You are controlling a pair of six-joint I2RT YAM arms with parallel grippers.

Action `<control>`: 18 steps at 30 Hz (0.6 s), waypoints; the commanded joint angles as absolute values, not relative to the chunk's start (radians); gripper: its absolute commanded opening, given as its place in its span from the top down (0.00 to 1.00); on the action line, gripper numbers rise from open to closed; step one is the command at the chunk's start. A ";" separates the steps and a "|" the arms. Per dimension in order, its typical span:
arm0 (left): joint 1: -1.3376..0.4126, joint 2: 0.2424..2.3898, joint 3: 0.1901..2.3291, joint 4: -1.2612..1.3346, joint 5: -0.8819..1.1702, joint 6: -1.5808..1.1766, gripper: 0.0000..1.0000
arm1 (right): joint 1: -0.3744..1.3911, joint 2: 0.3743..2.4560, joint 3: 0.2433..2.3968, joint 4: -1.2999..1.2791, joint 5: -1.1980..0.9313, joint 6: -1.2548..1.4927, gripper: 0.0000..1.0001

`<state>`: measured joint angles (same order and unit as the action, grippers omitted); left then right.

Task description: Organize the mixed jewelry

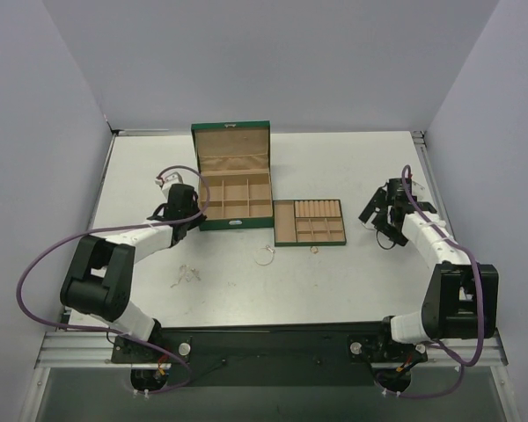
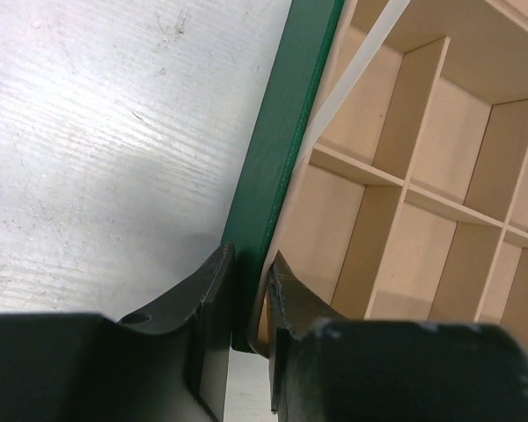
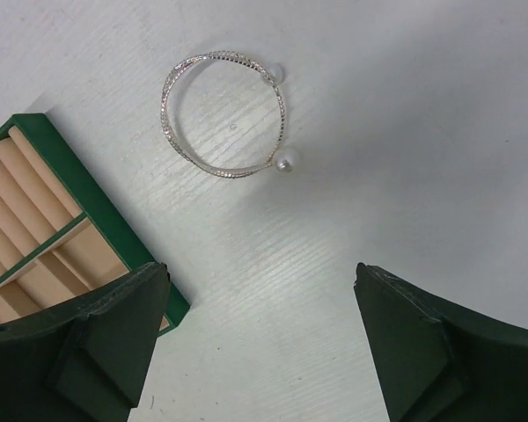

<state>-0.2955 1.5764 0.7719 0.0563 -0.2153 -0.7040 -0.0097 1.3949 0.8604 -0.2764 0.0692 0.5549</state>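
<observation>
My left gripper (image 1: 194,214) (image 2: 249,255) is shut on the left wall of the open green box (image 1: 233,225) (image 2: 277,149), one finger outside and one inside a tan compartment. My right gripper (image 1: 377,223) (image 3: 262,268) hangs open over bare table right of the small green tray (image 1: 310,243) (image 3: 114,233). Ahead of its jaws lies a silvery bangle with two pearl ends (image 3: 224,114); the arm hides it from above. On the table in front of the box lie a thin wire hoop (image 1: 264,256), a small gold ring (image 1: 314,250) and a fine pale chain (image 1: 187,274).
The box lid (image 1: 231,149) stands upright at the back. Grey walls close in the table (image 1: 352,281) on the left, back and right. A purple cable (image 1: 35,264) loops out from each arm.
</observation>
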 commanded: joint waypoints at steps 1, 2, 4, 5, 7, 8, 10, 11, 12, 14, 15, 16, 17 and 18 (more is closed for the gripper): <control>-0.336 1.580 0.680 -0.038 -0.150 -0.790 1.00 | 0.003 1.381 0.896 -0.318 0.109 0.545 0.09; -0.336 1.578 0.677 -0.034 -0.147 -0.790 1.00 | 0.003 1.394 0.897 -0.318 0.148 0.546 0.09; -0.336 1.569 0.675 -0.032 -0.143 -0.790 0.99 | -0.038 1.417 0.914 -0.318 0.153 0.557 0.09; -0.337 1.568 0.675 -0.032 -0.138 -0.790 0.99 | -0.050 1.440 0.919 -0.321 0.143 0.564 0.09; -0.341 1.552 0.672 -0.034 -0.126 -0.792 0.97 | -0.075 1.454 0.913 -0.302 0.133 0.583 0.12; -0.347 1.546 0.669 -0.028 -0.124 -0.795 0.97 | -0.081 1.472 0.911 -0.292 0.129 0.589 0.13; -0.353 1.532 0.657 -0.017 -0.120 -0.805 0.97 | -0.095 1.523 0.920 -0.270 0.104 0.589 0.15; -0.356 1.531 0.654 -0.014 -0.118 -0.808 0.96 | -0.098 1.540 0.936 -0.267 0.094 0.591 0.15; -0.363 1.531 0.649 -0.015 -0.114 -0.811 0.96 | -0.101 1.558 0.945 -0.259 0.084 0.589 0.17; -0.371 1.535 0.640 0.007 -0.109 -0.824 0.96 | -0.106 1.601 0.963 -0.246 0.078 0.588 0.19; -0.382 1.536 0.637 0.020 -0.107 -0.834 0.96 | -0.110 1.615 0.968 -0.241 0.074 0.588 0.20; -0.385 1.539 0.629 0.024 -0.107 -0.838 0.96 | -0.113 1.637 0.974 -0.235 0.071 0.586 0.20; -0.390 1.537 0.626 0.029 -0.109 -0.841 0.96 | -0.115 1.644 0.976 -0.229 0.071 0.584 0.20; -0.393 1.534 0.624 0.031 -0.112 -0.841 0.96 | -0.117 1.654 0.985 -0.221 0.068 0.583 0.21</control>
